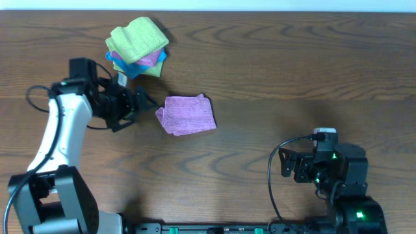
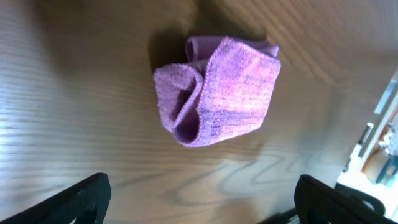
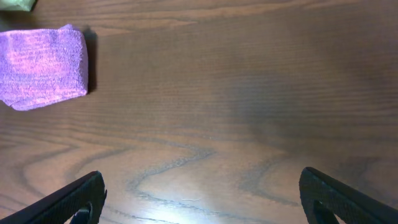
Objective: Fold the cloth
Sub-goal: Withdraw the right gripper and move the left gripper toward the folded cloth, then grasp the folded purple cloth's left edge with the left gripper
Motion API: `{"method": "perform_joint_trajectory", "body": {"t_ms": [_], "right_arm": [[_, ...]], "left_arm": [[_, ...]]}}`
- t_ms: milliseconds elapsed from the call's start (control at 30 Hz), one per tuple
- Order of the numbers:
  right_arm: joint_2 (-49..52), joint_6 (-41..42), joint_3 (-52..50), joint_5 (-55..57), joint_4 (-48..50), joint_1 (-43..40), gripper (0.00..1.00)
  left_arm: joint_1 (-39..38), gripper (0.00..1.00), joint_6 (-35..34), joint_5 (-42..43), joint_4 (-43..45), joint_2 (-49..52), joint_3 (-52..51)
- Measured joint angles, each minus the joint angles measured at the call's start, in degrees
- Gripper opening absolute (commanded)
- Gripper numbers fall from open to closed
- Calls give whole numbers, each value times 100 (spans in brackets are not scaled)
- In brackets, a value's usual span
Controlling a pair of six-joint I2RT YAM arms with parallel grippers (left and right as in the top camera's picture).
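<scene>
Left arm: white link shells, black joints, black cable. Right arm: black housing, green lights, cable loop at 9 o'clock, white connector at 12 o'clock. Left fingers and right fingers: black.

Purple cloth, folded into a loose bundle, lying flat

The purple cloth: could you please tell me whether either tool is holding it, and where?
Neither: left tool and right tool are open, and the purple cloth lies free.

No readable text, labels or numbers anywhere.
</scene>
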Motion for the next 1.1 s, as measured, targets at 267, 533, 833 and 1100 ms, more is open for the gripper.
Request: {"method": "perform_joint_trajectory", "body": {"t_ms": [267,533,833,1100], "right_arm": [[0,74,-4,4,-4,0,99],[0,90,-4,4,-9,0,99],[0,94,-4,4,-9,0,99],[-2,94,-4,4,-9,0,99]], "left_arm": [[-186,95,-883,337,1753,0,-1305],[-540,95,-1856,597,3115,0,-2225],[-1235,95,-2874,328,4035,0,-2531],[-1565,95,-3388,-129,4450,0,-2594]]}}
